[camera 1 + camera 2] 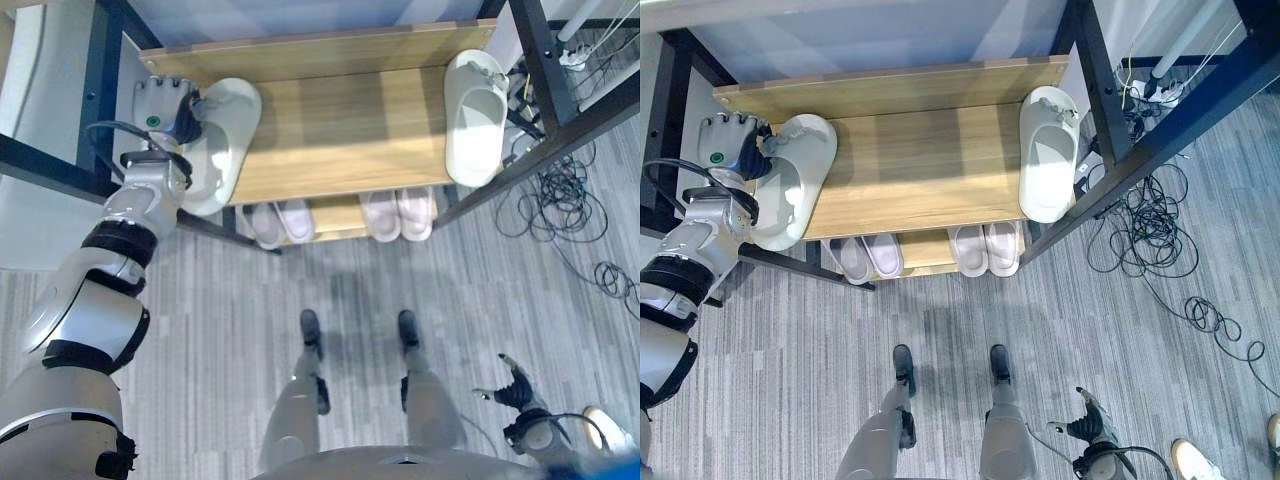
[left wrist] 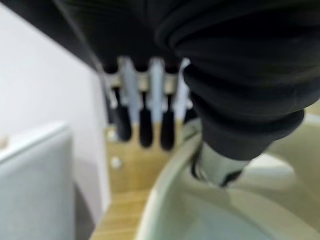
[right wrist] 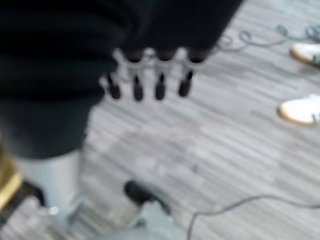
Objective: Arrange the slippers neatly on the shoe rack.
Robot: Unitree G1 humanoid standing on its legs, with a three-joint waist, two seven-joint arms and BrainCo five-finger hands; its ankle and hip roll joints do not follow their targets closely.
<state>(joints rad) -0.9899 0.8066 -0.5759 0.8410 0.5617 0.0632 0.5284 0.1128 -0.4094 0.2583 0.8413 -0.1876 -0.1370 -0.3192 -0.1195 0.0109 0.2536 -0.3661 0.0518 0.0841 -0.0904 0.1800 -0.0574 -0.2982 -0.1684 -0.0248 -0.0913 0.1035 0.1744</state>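
Two pale green rubber slippers are seen on the top wooden shelf (image 1: 340, 130) of the black-framed shoe rack. The left slipper (image 1: 222, 140), at the frame's upper left, lies slightly askew, its long axis running front to back and its lower end overhanging the shelf's front edge. The right slipper (image 1: 476, 115), at upper right, lies lengthwise likewise. The left hand (image 1: 165, 105) rests on the left slipper, thumb inside it, fingers bent down. The right hand (image 1: 1090, 415) hangs relaxed and empty above grey striped flooring (image 1: 240, 330). Two white slipper pairs (image 1: 340, 217) occupy the lower shelf.
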